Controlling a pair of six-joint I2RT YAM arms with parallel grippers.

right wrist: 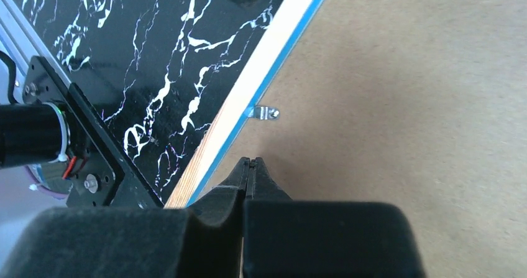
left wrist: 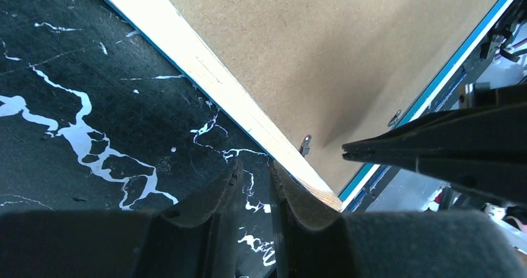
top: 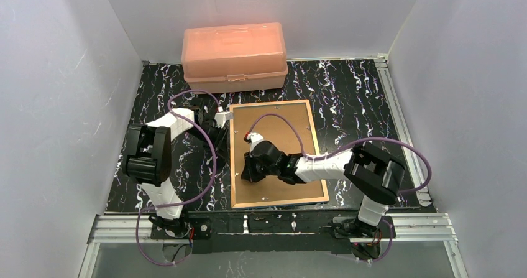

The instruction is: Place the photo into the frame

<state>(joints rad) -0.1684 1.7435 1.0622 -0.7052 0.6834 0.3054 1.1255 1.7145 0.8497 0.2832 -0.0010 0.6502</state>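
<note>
Lab cell: white walls [top: 56,73], aluminium rails [top: 273,225].

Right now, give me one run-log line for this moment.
frame face down, backing board in it | right gripper shut above board beside metal tab | left gripper by middle of frame's left edge, grip unclear | photo not visible

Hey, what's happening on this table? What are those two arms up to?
A robot is working on a picture frame that lies face down, with its brown backing board facing up. The right end effector is shut, and its tip is over the board beside a small metal clip on the frame's left edge. The left end effector sits by the middle of the frame's left edge with its fingers slightly apart. It is unclear whether it grips the rim. The photo is not in view.
</note>
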